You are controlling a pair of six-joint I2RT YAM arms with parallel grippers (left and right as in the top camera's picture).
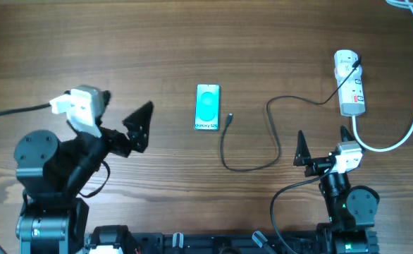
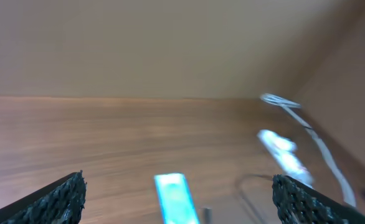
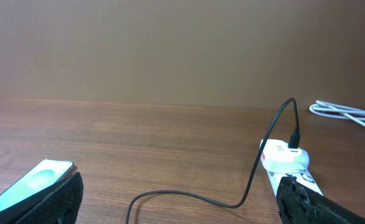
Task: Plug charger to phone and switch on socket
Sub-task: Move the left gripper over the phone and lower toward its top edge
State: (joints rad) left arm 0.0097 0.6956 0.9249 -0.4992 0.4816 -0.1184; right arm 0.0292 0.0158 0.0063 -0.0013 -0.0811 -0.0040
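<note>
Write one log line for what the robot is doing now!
left hand open, empty | right hand open, empty | charger tip beside phone, unplugged | socket untouched

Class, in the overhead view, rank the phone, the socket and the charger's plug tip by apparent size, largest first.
1. socket, clearly longest.
2. phone, shorter, about as wide.
3. charger's plug tip, by far smallest.
All lie on the table, so nearness hardly matters.

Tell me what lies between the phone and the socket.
In the overhead view, only the charger lies between phone and socket: its thin black cable loops across the bare wood, plug tip just right of the phone.
</note>
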